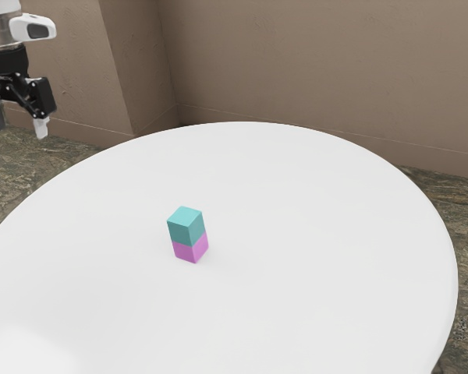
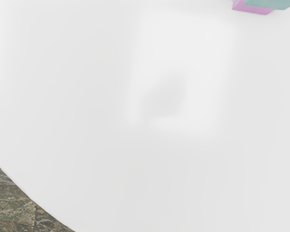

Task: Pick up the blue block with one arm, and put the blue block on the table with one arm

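Note:
At the exterior view's upper left, my gripper (image 1: 19, 125) hangs open in the air, its two fingertips wide apart with nothing between them. It is well away from the blocks. The blue block (image 1: 186, 225), a teal-blue cube, rests on top of a pink block (image 1: 191, 248), and together they stand upright on the white round table (image 1: 312, 234). In the wrist view, parts of the blue block (image 2: 273, 4) and the pink block (image 2: 251, 7) appear at the picture's edge, over the white table (image 2: 111, 159).
The table's curved rim (image 1: 253, 123) borders a dark stone-patterned floor (image 1: 19, 167). Behind the table rises a brown wall (image 1: 320, 70), with a protruding wall corner near the exterior view's left.

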